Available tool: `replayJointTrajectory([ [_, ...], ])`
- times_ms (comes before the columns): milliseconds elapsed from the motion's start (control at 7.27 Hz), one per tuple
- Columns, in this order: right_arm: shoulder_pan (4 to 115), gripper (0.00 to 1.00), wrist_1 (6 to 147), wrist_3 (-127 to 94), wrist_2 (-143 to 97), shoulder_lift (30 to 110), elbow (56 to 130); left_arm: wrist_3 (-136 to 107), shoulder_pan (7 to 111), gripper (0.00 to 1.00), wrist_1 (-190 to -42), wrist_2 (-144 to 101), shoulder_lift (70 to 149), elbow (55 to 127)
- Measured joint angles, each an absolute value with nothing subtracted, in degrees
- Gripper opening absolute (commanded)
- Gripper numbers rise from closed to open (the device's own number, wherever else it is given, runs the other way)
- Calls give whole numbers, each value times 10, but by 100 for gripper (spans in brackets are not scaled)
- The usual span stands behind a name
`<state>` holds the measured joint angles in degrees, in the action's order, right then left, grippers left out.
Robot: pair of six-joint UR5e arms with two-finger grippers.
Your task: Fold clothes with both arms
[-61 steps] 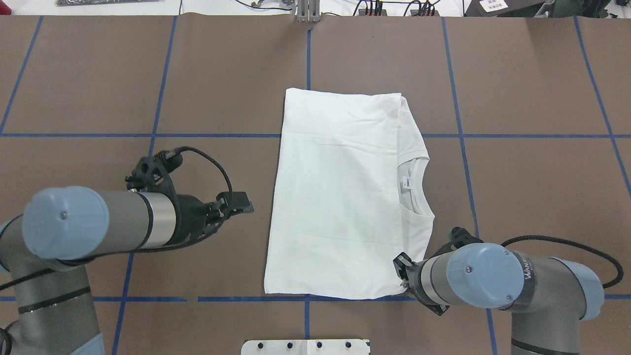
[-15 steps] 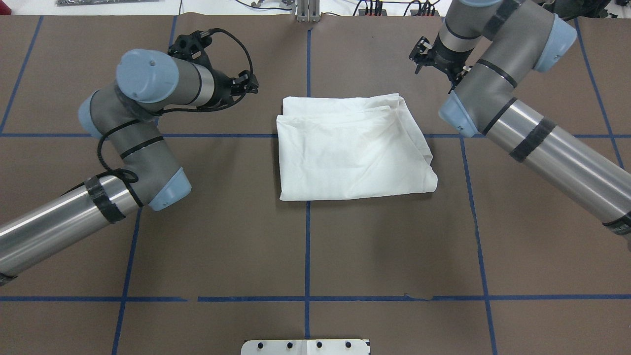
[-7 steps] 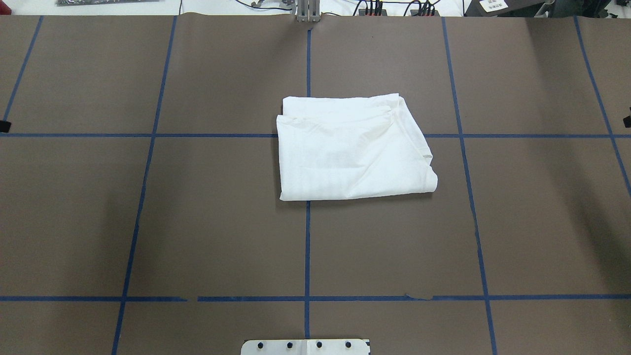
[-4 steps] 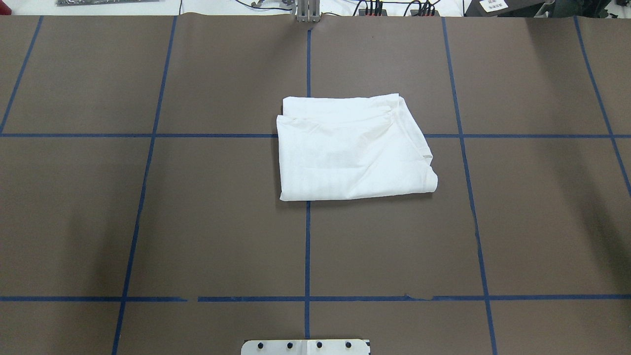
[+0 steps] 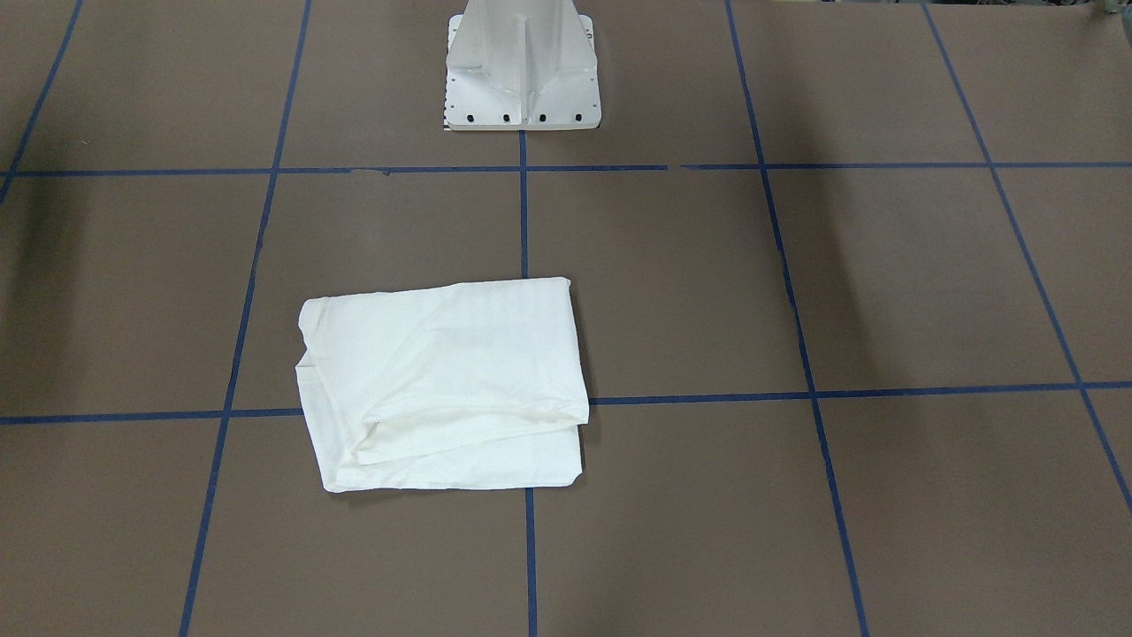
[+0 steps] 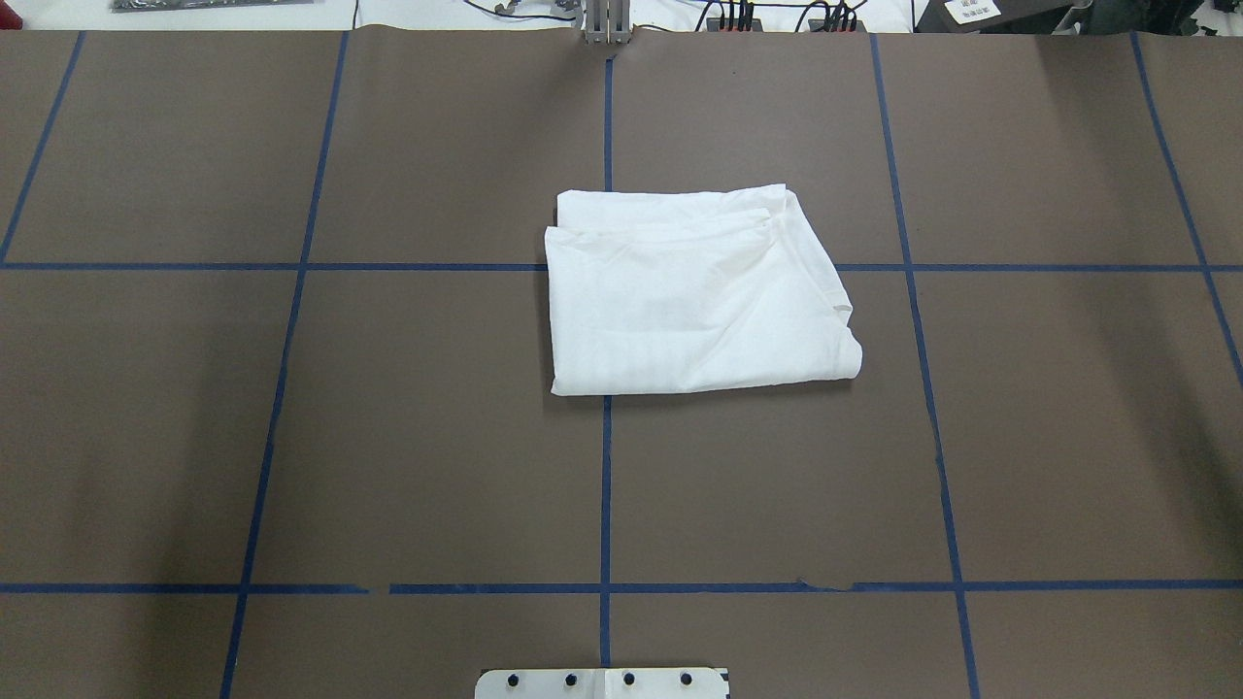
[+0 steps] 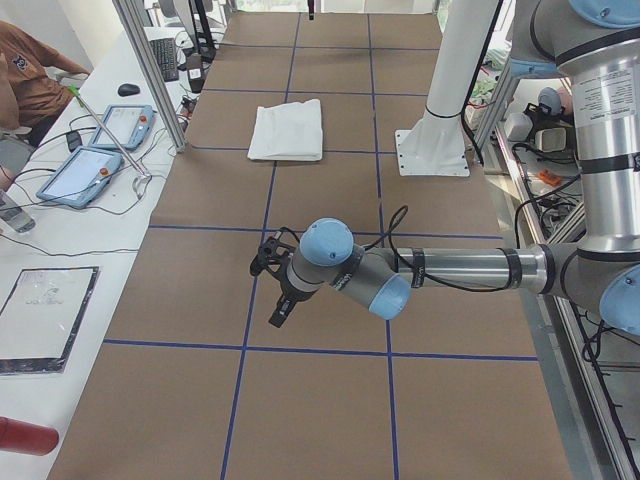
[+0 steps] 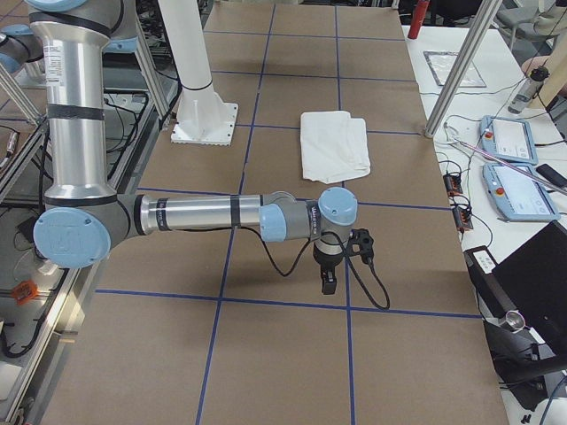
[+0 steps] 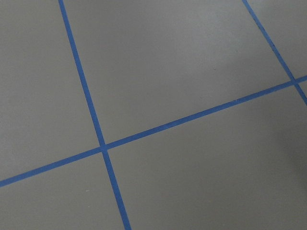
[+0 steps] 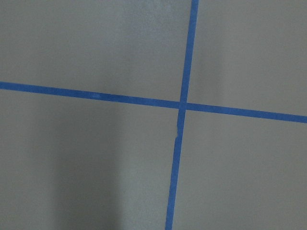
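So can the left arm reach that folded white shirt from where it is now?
Probably yes: the left arm sits apart from the shirt, and only brown table lies between them.

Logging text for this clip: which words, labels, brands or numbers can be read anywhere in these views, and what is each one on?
No text is legible in any view.
shirt: no readable print or label on the folded faces that show.
white label on a dark object beyond the table's far edge: too small to read.
Lettering on the right arm: blurred.
tablet screens: too small to read.
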<state>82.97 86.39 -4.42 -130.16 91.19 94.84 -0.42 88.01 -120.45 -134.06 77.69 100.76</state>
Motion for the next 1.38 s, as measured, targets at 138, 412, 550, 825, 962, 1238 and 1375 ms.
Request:
replayJointTrajectory([
  [138, 831, 100, 864, -45, -1299, 919, 951, 6, 886, 99, -1169, -1319, 784, 1009],
  [412, 831, 100, 862, -49, -1295, 925, 949, 12, 911, 99, -1111, -1309, 795, 1027],
  [550, 830, 100, 861, -51, -1296, 923, 946, 10, 918, 99, -1082, -1316, 793, 1050],
  [825, 830, 100, 858, -54, -1298, 922, 944, 3, 920, 99, -1021, -1330, 795, 1081],
  [962, 830, 100, 857, -54, -1299, 922, 944, 2, 920, 99, -1010, -1333, 797, 1084],
  [1238, 831, 100, 860, -54, -1312, 922, 948, 1, 918, 99, -1006, -1330, 806, 1086],
  [1375, 831, 100, 862, -54, -1322, 920, 948, 2, 917, 99, -1007, -1330, 809, 1086],
])
